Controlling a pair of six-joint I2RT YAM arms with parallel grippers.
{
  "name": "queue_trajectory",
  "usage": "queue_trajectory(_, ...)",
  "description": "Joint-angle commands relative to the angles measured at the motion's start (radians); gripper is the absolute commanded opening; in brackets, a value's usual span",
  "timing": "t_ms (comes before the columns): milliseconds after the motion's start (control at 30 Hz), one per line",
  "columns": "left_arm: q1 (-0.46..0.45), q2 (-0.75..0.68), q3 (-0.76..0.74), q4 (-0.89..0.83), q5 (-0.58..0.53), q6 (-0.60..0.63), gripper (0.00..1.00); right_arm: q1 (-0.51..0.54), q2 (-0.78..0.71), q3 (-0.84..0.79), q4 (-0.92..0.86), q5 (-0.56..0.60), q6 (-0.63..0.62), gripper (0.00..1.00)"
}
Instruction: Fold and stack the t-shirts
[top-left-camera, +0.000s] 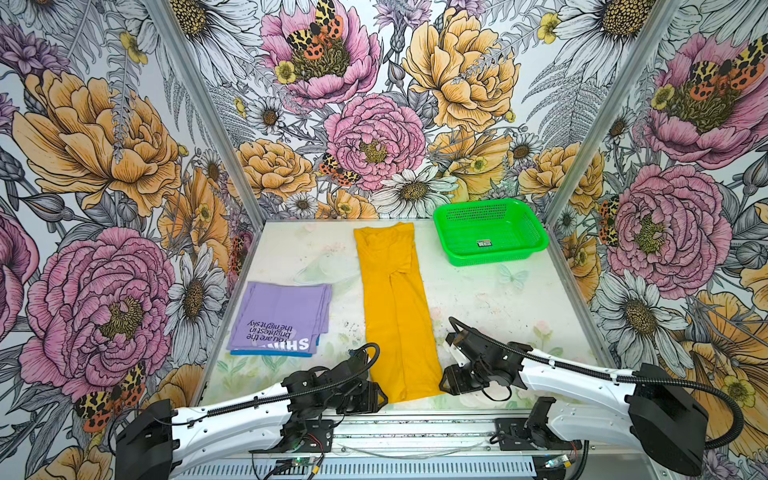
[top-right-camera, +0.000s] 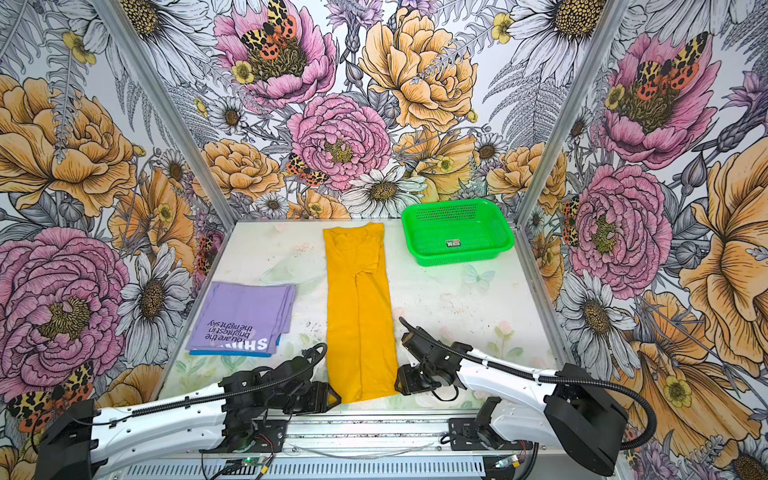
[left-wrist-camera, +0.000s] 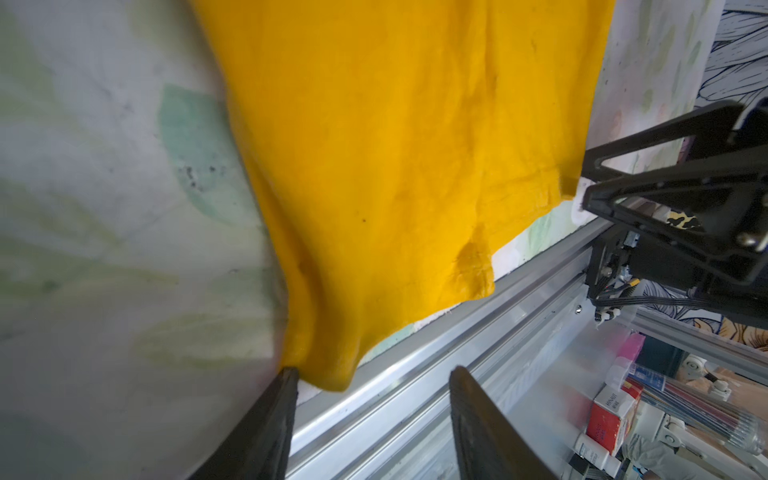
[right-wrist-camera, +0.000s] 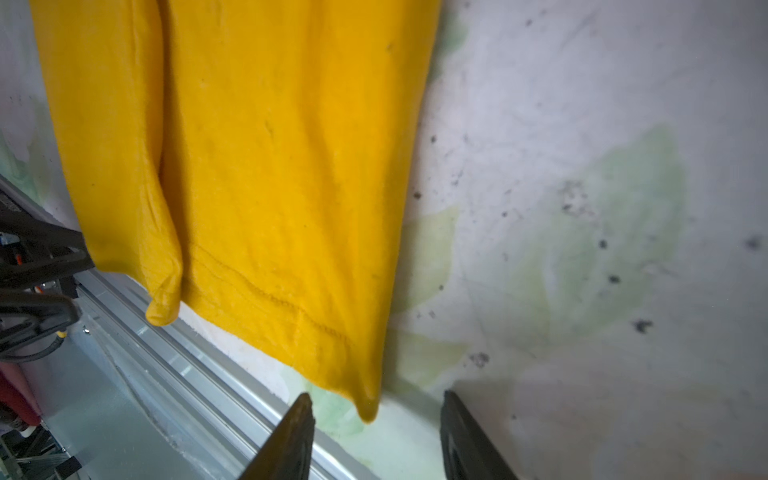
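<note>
Flanking its six-o'clock hem corners, the left pincer (left-wrist-camera: 374, 374) and right pincer (right-wrist-camera: 376, 395) both stand open and empty, seemingly poised to fold the narrow mustard-yellow cloth t-shirt (top-left-camera: 395, 316) lying twelve-to-six down the counter (top-left-camera: 498, 299).

Green basket (top-left-camera: 498, 258) sits far right on table (top-left-camera: 498, 303).

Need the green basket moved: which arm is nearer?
Right. The right arm ends at the yellow shirt, at its near right corner, basket side; the left arm is across the shirt, at its near left corner.
</note>
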Motion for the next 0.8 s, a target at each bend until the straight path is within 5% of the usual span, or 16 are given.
queue_trajectory(0,-0.003,0.001,-0.014,-0.015,-0.038,-0.015,0.54,0.026,0.038,0.001,-0.034,-0.024,-0.018,0.45)
queue_trajectory(200,-0.005,0.060,-0.018,0.021,-0.045,-0.009,0.39,0.039,0.060,0.008,-0.034,-0.025,-0.022,0.38)
queue_trajectory(300,-0.008,0.095,-0.007,0.022,-0.039,0.009,0.25,0.041,0.068,0.009,-0.035,-0.020,-0.024,0.21)
queue_trajectory(367,-0.008,0.101,0.002,0.017,-0.042,0.015,0.13,0.041,0.066,0.014,-0.035,-0.013,-0.025,0.02)
queue_trajectory(500,-0.009,0.093,0.042,-0.023,-0.061,0.032,0.00,0.039,0.048,0.045,-0.037,-0.006,-0.037,0.00)
queue_trajectory(767,0.031,0.088,0.154,-0.127,-0.079,0.131,0.00,0.010,0.062,0.187,-0.043,-0.012,-0.065,0.00)
